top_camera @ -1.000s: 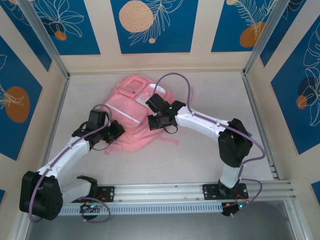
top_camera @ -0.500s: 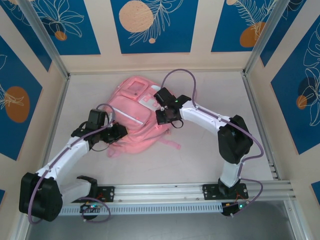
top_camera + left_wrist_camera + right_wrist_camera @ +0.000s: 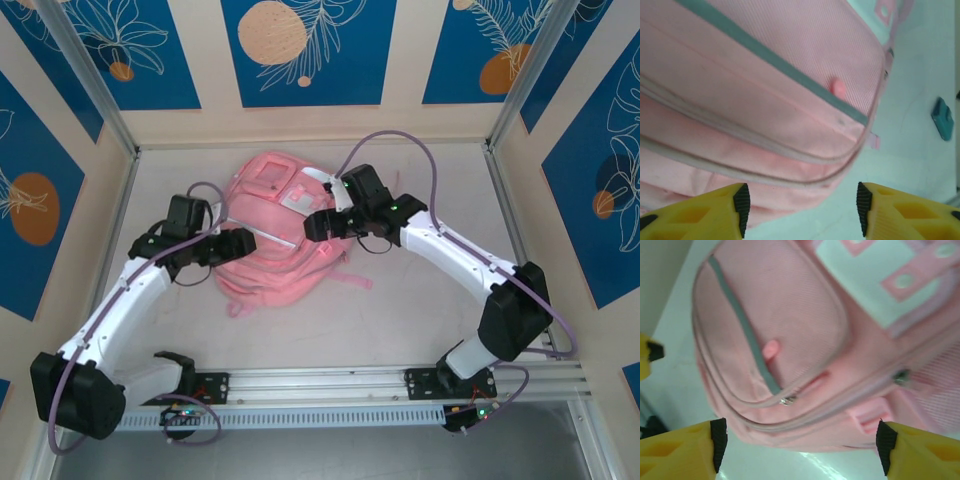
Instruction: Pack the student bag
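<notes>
The student bag, a soft pink backpack with grey strips and zip pockets, lies flat on the white table, left of centre. My left gripper hovers at the bag's left side with its jaws open. In the left wrist view the bag's zipped edge lies just beyond the open gripper, with nothing between the pads. My right gripper is over the bag's right side, also open. In the right wrist view the bag's front pocket and a zip pull show above the gripper, which holds nothing.
Aluminium posts and cream walls with blue panels close in the table on three sides. A rail carrying both arm bases runs along the near edge. A small dark teal thing shows on the table right of the bag.
Both grippers have opened and let go of the bag. The right arm has swung back and to the right, and the left gripper has lifted a little.
</notes>
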Controlling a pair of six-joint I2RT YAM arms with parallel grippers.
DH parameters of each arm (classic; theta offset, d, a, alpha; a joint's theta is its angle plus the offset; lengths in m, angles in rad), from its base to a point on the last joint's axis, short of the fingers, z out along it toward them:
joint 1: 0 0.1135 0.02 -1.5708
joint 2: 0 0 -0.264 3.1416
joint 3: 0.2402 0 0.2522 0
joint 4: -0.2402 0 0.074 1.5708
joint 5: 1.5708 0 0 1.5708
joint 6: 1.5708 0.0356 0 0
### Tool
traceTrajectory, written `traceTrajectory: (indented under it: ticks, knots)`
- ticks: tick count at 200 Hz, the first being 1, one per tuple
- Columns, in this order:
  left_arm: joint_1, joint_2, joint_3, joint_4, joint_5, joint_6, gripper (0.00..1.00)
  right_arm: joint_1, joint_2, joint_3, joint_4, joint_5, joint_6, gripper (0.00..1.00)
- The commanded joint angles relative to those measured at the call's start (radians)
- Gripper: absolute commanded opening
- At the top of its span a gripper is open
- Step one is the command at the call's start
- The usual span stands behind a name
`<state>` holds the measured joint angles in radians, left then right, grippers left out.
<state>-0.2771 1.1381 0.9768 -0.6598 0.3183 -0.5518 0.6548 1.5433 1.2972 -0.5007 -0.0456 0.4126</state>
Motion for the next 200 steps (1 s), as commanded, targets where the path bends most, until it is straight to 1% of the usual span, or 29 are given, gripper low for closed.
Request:
traceTrajectory:
  ticks: [1, 22, 32, 43, 55, 73, 95, 111, 128, 152, 182, 200]
  knots:
    - [-0.002, 0.072, 0.061, -0.034, -0.170, 0.024, 0.64, 0.037, 0.070, 0.009, 0.079, -0.063, 0.039, 0.85]
    - [0.003, 0.130, 0.091, 0.003, -0.243, 0.038, 0.71, 0.052, 0.134, 0.040, 0.087, -0.024, 0.051, 0.89]
    - [0.006, 0.157, 0.095, 0.040, -0.237, 0.047, 0.73, 0.050, 0.156, 0.042, 0.103, -0.016, 0.052, 0.89]
    - [0.009, 0.189, 0.105, 0.072, -0.206, 0.046, 0.72, 0.049, 0.182, 0.051, 0.111, -0.013, 0.048, 0.90]
    - [0.009, 0.223, 0.111, 0.115, -0.144, 0.042, 0.70, 0.048, 0.209, 0.060, 0.122, -0.026, 0.034, 0.90]
    - [0.009, 0.267, 0.121, 0.169, -0.065, 0.028, 0.62, 0.048, 0.241, 0.073, 0.141, -0.061, 0.006, 0.90]
    - [0.009, 0.313, 0.135, 0.206, -0.036, 0.021, 0.51, 0.048, 0.266, 0.072, 0.178, -0.122, -0.031, 0.90]
    - [0.007, 0.345, 0.149, 0.219, -0.017, 0.014, 0.48, 0.048, 0.283, 0.072, 0.189, -0.161, -0.057, 0.90]
    - [0.005, 0.371, 0.160, 0.229, -0.007, 0.005, 0.46, 0.050, 0.289, 0.071, 0.175, -0.205, -0.080, 0.89]
    - [0.003, 0.399, 0.177, 0.227, -0.007, -0.001, 0.44, 0.063, 0.256, 0.020, 0.179, -0.255, -0.087, 0.88]
    - [0.003, 0.415, 0.188, 0.218, -0.015, -0.009, 0.44, 0.088, 0.198, -0.049, 0.160, -0.270, -0.070, 0.88]
    - [0.002, 0.416, 0.189, 0.216, -0.012, -0.010, 0.45, 0.106, 0.168, -0.079, 0.144, -0.258, -0.067, 0.87]
